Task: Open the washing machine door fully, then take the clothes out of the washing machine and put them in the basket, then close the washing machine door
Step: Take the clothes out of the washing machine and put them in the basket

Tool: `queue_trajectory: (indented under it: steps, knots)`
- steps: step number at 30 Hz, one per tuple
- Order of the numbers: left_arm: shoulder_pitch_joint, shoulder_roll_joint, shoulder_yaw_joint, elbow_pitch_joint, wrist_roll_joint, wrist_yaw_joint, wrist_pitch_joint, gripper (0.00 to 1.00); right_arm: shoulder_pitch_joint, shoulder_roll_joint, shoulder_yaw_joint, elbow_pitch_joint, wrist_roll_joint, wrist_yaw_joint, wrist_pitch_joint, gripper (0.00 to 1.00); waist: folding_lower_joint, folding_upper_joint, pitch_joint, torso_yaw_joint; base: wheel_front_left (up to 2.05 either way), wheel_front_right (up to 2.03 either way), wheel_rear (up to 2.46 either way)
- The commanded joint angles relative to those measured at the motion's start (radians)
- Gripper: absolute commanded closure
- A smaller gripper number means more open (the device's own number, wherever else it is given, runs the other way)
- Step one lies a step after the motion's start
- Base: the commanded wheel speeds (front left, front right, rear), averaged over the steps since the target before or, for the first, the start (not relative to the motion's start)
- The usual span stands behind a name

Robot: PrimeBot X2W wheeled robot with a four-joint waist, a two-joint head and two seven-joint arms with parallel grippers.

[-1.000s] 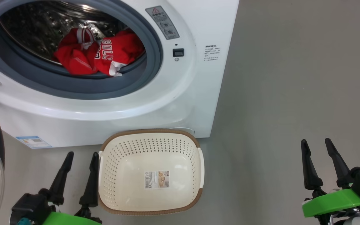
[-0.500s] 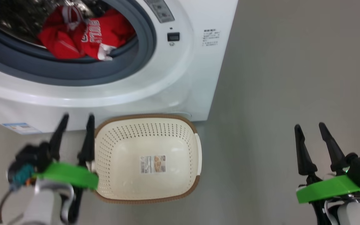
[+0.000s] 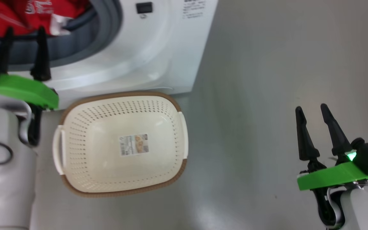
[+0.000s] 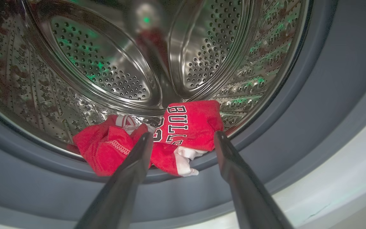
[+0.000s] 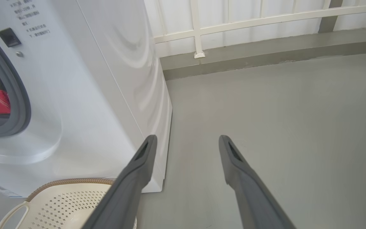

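The white washing machine [image 3: 158,54] stands at the upper left, its grey gasket [image 3: 107,35] around the open mouth. Red clothes [image 3: 21,14] with white trim lie at the drum's front lip; in the left wrist view the clothes [image 4: 183,133] carry "BULLS" lettering. My left gripper [image 3: 24,30] is in front of the gasket, open, its tips just short of the clothes; the left gripper [image 4: 183,140] frames them with nothing between the fingers. The cream basket [image 3: 75,172] sits on the floor below the machine with nothing but a sticker in it. My right gripper [image 3: 311,108] hovers open over bare floor. The washing machine door is out of view.
Grey floor [image 3: 267,80] stretches to the right of the machine. In the right wrist view a white railing [image 5: 199,31] and a low grey kerb [image 5: 265,54] run behind the machine's side [image 5: 122,63]. The basket's rim [image 5: 65,182] touches the machine's base.
The head camera has swung right and down, shifting the whole picture. My left gripper has moved forward from beside the basket to the machine's mouth. The right gripper has stayed open.
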Motion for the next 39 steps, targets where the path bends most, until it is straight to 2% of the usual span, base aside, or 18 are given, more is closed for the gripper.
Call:
queue_trajectory:
  steps: [1,10,25,30,34,36,37,38,39]
  knots:
    - [-0.027,0.055,0.028,-0.003,0.015,0.001,-0.005,0.00,-0.020,-0.007,0.030,-0.027,0.014,0.007,-0.006,0.00,0.0000,0.0000,0.058,-0.056,0.00,0.00,0.00]
    - [-0.196,0.125,0.035,0.113,0.058,0.002,-0.005,0.00,-0.055,-0.007,0.060,-0.051,0.044,0.007,-0.006,0.00,0.0000,0.0000,0.117,-0.115,0.00,0.00,0.00]
    - [-0.331,0.226,0.059,0.243,0.099,0.002,-0.005,0.00,-0.059,-0.007,0.102,-0.085,0.063,0.007,-0.006,0.00,0.0000,0.0000,0.186,-0.171,0.00,0.00,0.00]
    - [-0.365,0.237,0.048,0.307,0.088,0.002,-0.005,0.00,-0.064,-0.007,0.106,-0.093,0.063,0.007,-0.006,0.00,0.0000,0.0000,0.195,-0.177,0.00,0.00,0.00]
    - [-0.377,0.224,-0.007,0.351,0.064,0.002,-0.005,0.00,-0.066,-0.007,0.109,-0.098,0.066,0.007,-0.006,0.00,0.0000,0.0000,0.194,-0.177,0.00,0.00,0.00]
    - [-0.381,0.225,-0.037,0.365,0.053,0.001,-0.005,0.20,-0.066,-0.007,0.111,-0.099,0.067,0.007,-0.006,0.00,0.0000,0.0000,0.192,-0.176,0.00,0.00,0.00]
    - [-0.384,0.227,-0.046,0.370,0.044,0.001,-0.005,0.42,-0.067,-0.007,0.113,-0.100,0.068,0.007,-0.006,0.00,0.0000,0.0000,0.191,-0.176,0.00,0.00,0.00]
    - [-0.386,0.229,-0.057,0.378,0.037,0.001,-0.005,0.69,-0.068,-0.007,0.114,-0.101,0.068,0.007,-0.006,0.00,0.0000,0.0000,0.190,-0.176,0.00,0.00,0.00]
    - [-0.388,0.231,-0.066,0.383,0.031,0.001,-0.005,0.84,-0.069,-0.007,0.114,-0.103,0.068,0.007,-0.006,0.00,0.0000,0.0000,0.189,-0.177,0.00,0.00,0.00]
